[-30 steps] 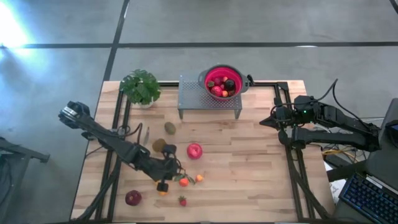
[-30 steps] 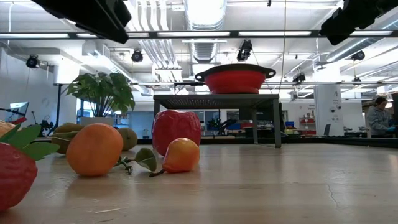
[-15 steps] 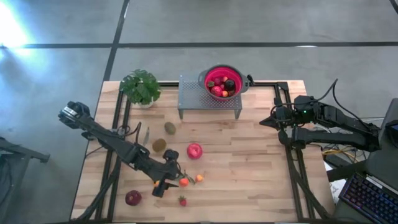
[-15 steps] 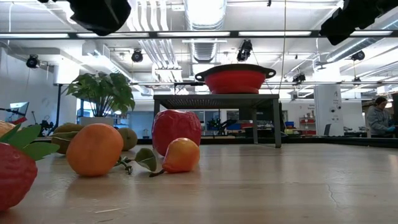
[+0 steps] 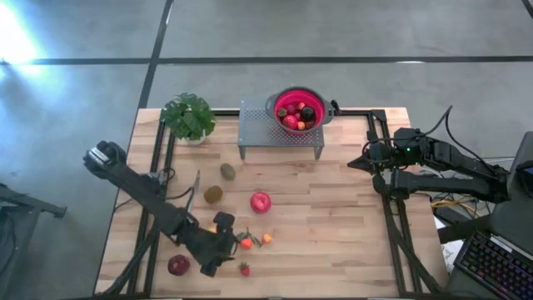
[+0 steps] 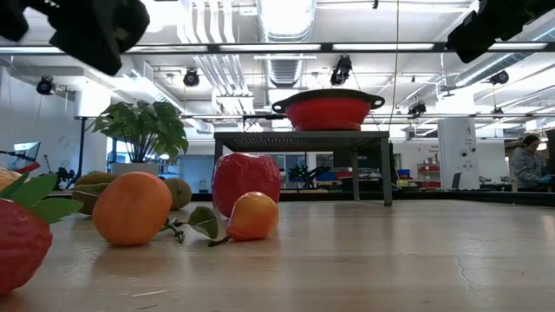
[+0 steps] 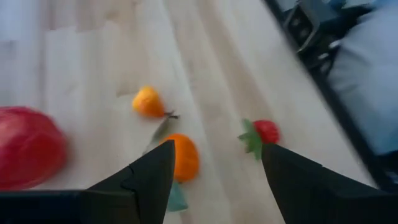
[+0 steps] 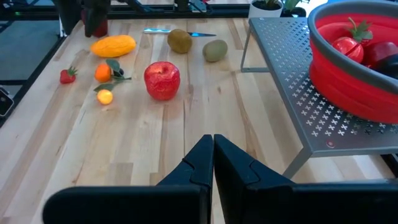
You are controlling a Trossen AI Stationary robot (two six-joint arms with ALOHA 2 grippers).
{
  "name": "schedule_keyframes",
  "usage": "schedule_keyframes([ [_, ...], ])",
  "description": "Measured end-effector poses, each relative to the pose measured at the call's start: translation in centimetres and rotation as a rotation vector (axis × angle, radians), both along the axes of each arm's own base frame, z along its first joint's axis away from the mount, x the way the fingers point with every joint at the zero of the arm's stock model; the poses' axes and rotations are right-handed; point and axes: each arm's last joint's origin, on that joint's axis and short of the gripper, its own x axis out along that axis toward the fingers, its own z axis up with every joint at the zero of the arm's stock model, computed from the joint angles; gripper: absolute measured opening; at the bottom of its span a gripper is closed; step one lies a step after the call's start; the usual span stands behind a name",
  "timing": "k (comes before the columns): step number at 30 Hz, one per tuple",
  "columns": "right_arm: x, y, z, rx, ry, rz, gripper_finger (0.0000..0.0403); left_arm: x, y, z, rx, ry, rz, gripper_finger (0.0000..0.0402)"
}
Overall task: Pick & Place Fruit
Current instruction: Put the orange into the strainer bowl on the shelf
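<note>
The left gripper (image 5: 213, 257) hangs with fingers apart and empty above the small orange fruit (image 7: 180, 157), strawberry (image 7: 266, 131) just beside, apparently lining up a pick; the red colander (image 5: 298, 109) sits well beyond. The right gripper (image 8: 212, 163) waits, fingers pressed together.

Floor (image 5: 275, 33): grey concrete slabs, dark seams, a bright glare patch at 10 o'clock in the high view. Table (image 5: 333, 217): pale wooden planks, black frame rails. Ceiling (image 6: 286, 26): exposed white ducts and pipes, long strip lights, black hanging fixtures. Walls: white, with pillars. Far benches (image 6: 451, 186) carry equipment; a person (image 6: 526, 162) stands at 3 o'clock. Keyboard (image 5: 491, 267) at 4 o'clock beside the table.
</note>
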Motion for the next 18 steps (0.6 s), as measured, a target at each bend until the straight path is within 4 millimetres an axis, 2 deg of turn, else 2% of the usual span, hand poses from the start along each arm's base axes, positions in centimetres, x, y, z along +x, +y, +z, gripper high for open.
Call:
schedule_keyframes([
  [4,0.0,0.0,0.0,0.000,0.000,0.000,0.0008,-0.1,-0.6,-1.0,0.093,-0.032,0.074,0.0245],
  [11,0.0,0.0,0.0,0.001,-0.001,-0.001,0.0008,1.5,-0.9,-3.9,0.170,0.010,0.134,0.0245],
  [18,0.0,0.0,0.0,0.001,-0.001,0.000,0.0008,2.8,-1.6,-5.0,0.190,0.032,0.146,0.0245],
])
